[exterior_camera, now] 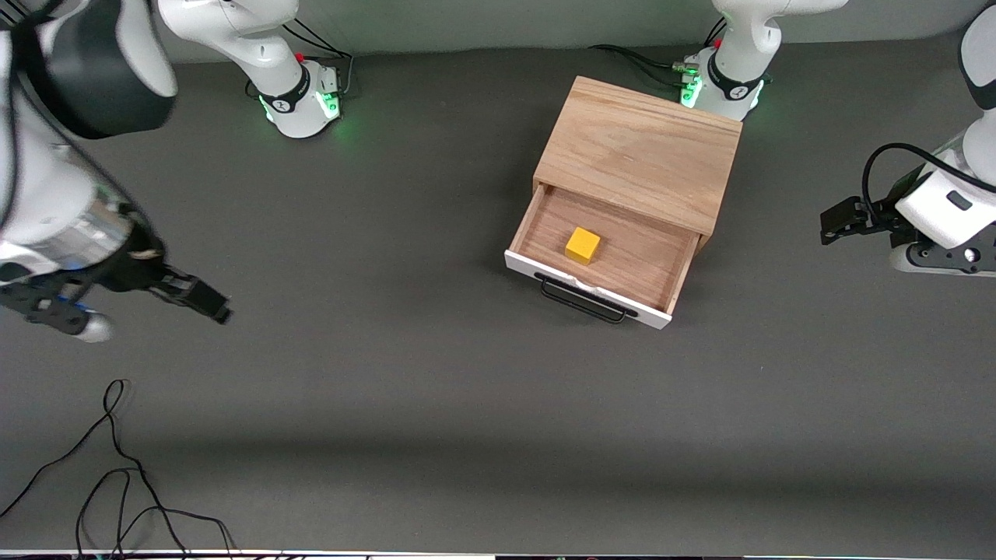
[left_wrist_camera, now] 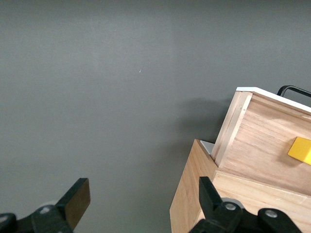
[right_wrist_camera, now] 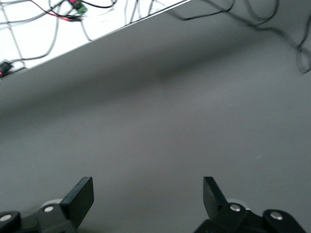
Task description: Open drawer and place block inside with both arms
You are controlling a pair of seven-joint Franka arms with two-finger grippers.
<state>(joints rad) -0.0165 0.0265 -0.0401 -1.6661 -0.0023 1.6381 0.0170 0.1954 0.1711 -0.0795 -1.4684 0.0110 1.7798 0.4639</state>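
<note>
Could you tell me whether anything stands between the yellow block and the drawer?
Nothing visible does: the block already sits inside the open drawer, and both end effectors, left and right, hang open over bare table.

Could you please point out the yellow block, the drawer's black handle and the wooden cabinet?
Small yellow cube block [exterior_camera: 583, 245], front view, top face.
Black bar handle [exterior_camera: 582, 302], front view, mid-bar.
Light oak box cabinet [exterior_camera: 642, 152], front view, top panel.

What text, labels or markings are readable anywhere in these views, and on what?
None readable.
Black band on the right arm's white base: small white marking, too small to read.
Black band on the left arm's white base: same, too small to read.
Light oak box cabinet, its open white-fronted drawer and the small yellow cube block: no markings.
</note>
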